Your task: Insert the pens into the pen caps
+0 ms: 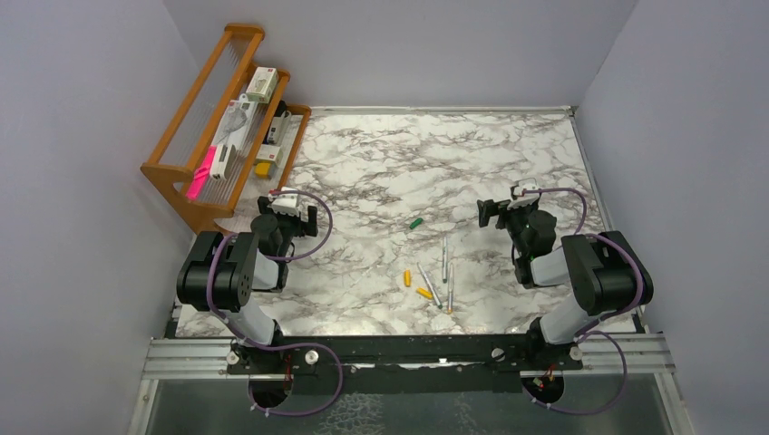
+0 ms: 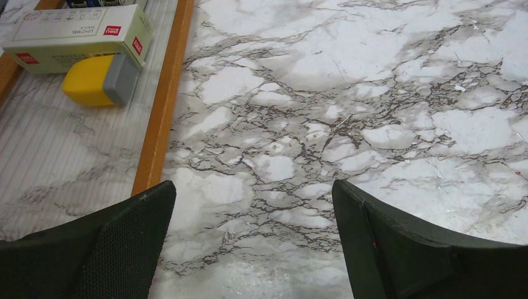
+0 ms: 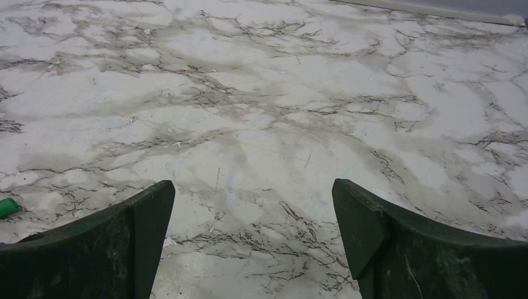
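Three pale grey pens lie near the table's front middle in the top view: one (image 1: 444, 258) upright in the picture, one (image 1: 430, 291) slanted, one (image 1: 450, 296) beside it. Two yellow-orange caps (image 1: 407, 277) (image 1: 423, 293) lie just left of them. The dark green cap (image 1: 416, 222) lies farther back; its end shows at the left edge of the right wrist view (image 3: 7, 207). My left gripper (image 1: 292, 216) is open and empty at the left, near the rack. My right gripper (image 1: 499, 212) is open and empty at the right. Both hover over bare marble.
A wooden rack (image 1: 218, 118) stands at the back left with boxes, a pink marker (image 1: 200, 173) and a yellow eraser (image 2: 96, 80); its orange rail (image 2: 163, 99) runs beside my left gripper. Grey walls close in the table's left, back and right.
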Tool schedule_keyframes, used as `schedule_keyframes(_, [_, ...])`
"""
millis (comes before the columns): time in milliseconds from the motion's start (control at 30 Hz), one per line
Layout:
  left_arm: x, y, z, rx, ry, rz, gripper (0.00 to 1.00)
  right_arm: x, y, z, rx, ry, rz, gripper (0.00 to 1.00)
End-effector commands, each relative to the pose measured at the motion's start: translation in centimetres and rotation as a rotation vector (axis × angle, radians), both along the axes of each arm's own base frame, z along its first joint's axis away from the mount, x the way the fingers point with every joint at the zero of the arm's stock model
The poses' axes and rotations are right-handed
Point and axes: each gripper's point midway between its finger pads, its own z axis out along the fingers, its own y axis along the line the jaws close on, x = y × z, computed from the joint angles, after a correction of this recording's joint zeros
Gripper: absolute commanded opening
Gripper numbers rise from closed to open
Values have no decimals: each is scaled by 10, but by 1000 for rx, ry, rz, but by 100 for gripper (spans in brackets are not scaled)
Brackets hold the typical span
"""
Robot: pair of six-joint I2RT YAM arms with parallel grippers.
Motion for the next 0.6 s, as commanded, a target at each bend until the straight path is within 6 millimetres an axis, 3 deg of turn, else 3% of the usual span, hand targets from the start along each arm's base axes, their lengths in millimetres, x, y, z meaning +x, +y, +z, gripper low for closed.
schedule_keyframes(0, [5,-4,12,-3,-46,-22,99,5,0,3,-10,-13,11,100])
schedule_keyframes(233, [6,-4,12,-3,-48,-21,99,7,7,8,-31,30,53,100])
schedule_keyframes(333, [5,-5,14,-6,-49,-30,99,14,18,42,-74,49,129,100])
schedule_keyframes(433, [1,-10,20,17,-63,-54,99,-2,20,84,-3,-40,121,100])
schedule_keyframes(500, [-3,-9,24,16,-83,-43,99,-8,0,90,219,54,-73,100])
schedule_keyframes(567, [-1,-15,36,22,-90,-79,99,-13,-10,97,243,131,-150,100])
